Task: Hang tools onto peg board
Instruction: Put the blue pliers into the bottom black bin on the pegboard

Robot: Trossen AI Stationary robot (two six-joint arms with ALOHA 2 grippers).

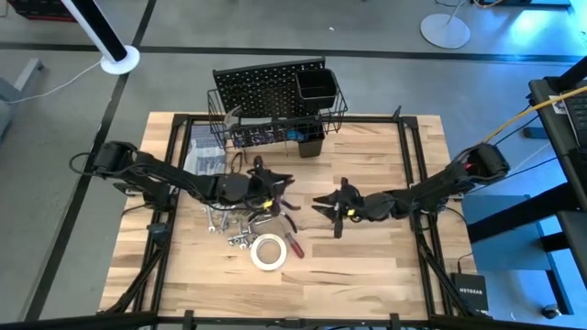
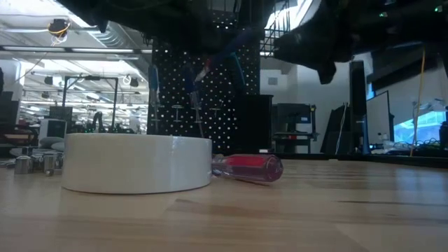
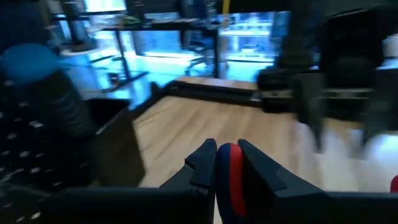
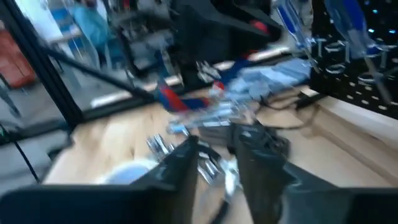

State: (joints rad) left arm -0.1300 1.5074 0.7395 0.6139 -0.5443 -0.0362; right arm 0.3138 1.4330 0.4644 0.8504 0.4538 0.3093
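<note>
The black peg board (image 1: pixel 266 84) stands at the table's far edge with its wire basket (image 1: pixel 323 96); blue-handled screwdrivers (image 4: pixel 348 28) hang on it. Loose metal tools (image 1: pixel 240 225) lie in a heap at mid-table. In front of them lie a white tape roll (image 1: pixel 268 252) and a red-handled screwdriver (image 2: pixel 248 168). My left gripper (image 1: pixel 278 190) is above the heap, shut on a red-handled tool (image 3: pixel 229 171). My right gripper (image 1: pixel 324 204) hovers to its right, facing it, open with nothing between its fingers (image 4: pixel 186 158). My left gripper pinches the red handle (image 3: pixel 229 163) between its two fingers, which point about level toward the table's right side. The rest of the tool is hidden by the fingers.
Grey gloves (image 1: pixel 204 156) lie left of the peg board's foot. Small sockets (image 2: pixel 35 162) stand left of the tape roll. Bare wood lies on the table's right half and along its near edge. The two grippers are close together at mid-table.
</note>
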